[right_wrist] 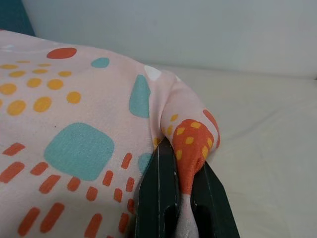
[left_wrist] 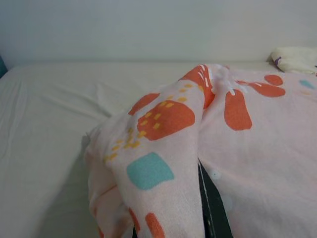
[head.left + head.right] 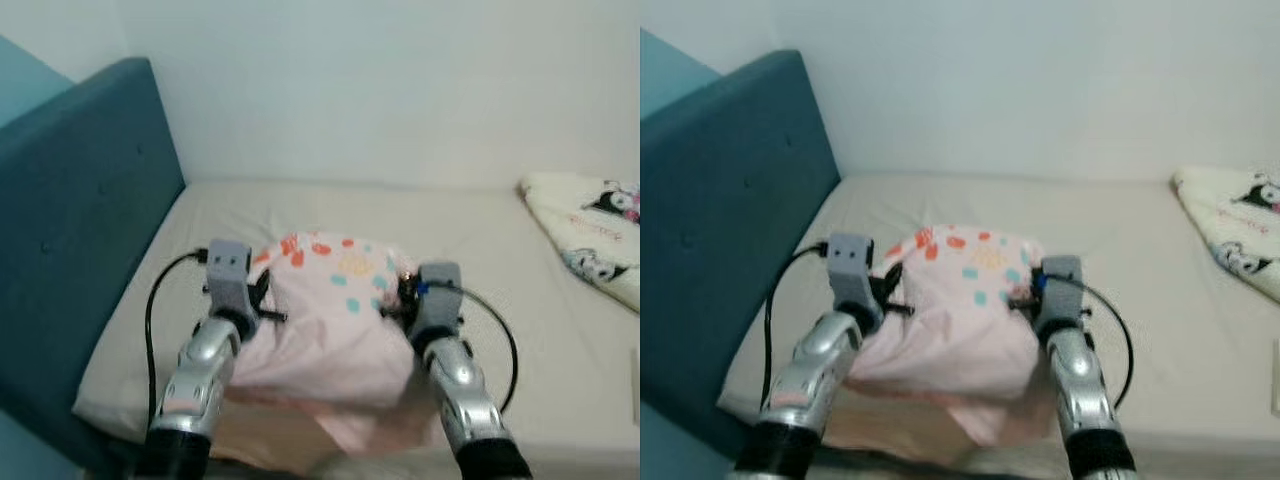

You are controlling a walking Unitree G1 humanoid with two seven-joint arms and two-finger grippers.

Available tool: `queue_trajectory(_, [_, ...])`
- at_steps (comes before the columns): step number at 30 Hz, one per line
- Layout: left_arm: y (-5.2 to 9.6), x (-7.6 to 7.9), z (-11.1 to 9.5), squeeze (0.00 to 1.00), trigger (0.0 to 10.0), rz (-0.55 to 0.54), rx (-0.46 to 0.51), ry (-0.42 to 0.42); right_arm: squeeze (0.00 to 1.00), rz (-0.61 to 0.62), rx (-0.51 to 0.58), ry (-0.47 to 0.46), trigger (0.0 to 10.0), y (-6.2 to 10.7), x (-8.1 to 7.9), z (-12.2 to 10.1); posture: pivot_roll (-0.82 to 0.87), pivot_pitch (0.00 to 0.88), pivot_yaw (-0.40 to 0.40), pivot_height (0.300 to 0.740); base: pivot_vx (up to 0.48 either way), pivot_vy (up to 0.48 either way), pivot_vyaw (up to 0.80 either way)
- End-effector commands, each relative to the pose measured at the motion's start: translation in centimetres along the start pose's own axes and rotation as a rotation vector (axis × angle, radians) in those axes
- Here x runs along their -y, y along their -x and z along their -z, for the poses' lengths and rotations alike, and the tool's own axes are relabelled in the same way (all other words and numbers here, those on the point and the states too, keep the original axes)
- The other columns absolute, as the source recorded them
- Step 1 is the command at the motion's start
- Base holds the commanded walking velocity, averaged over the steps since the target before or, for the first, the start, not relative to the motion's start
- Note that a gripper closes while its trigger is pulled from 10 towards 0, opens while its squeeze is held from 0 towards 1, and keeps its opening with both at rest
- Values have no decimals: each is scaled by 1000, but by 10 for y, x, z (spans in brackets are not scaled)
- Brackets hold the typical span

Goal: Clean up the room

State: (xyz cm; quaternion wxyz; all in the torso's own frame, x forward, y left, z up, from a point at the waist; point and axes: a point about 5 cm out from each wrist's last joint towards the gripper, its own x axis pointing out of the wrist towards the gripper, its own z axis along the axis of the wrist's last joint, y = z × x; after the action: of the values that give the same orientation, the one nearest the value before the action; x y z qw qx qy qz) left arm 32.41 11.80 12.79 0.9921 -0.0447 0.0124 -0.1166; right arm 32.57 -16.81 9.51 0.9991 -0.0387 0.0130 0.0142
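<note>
— What's nearest?

— Two silver arms reaching forward over the bed's (image 3: 560, 330) near edge, holding up a pink cloth (image 3: 330, 330) with orange and teal spots between them. Its lower folds hang down past that edge at 6 o'clock.

— The jaws?

— The right gripper (image 1: 184, 171) has its jaws pinched almost together on a fold of the cloth, at the cloth's 3 o'clock side. The left gripper (image 3: 262, 290) sits at the 9 o'clock side; its wrist view shows cloth draped over one black finger (image 2: 210, 198), so it appears clamped on the fabric, though the jaw gap itself is covered.

— Where does the cloth sit on the bed?

— Over the near-left part of the mattress, nearer the teal headboard (image 3: 80, 220) at 9 o'clock than the far side.

— Open room?

— Bare beige sheet from the cloth out to 12 o'clock, up to the pale wall (image 3: 400, 80), and a wide bare stretch toward 3 o'clock.

— Anything farther?

— A cream blanket (image 3: 595, 230) with black-and-pink cartoon prints at 2 o'clock, well apart from the cloth, running off the picture's edge.
</note>
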Motion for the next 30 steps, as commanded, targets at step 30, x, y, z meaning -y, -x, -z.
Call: queue_trajectory(30, [-3,-1,-17,0,10000,25,81,-30,0,6,77,2,10000,2,0,-9,17,0,-20,740,0,50,0])
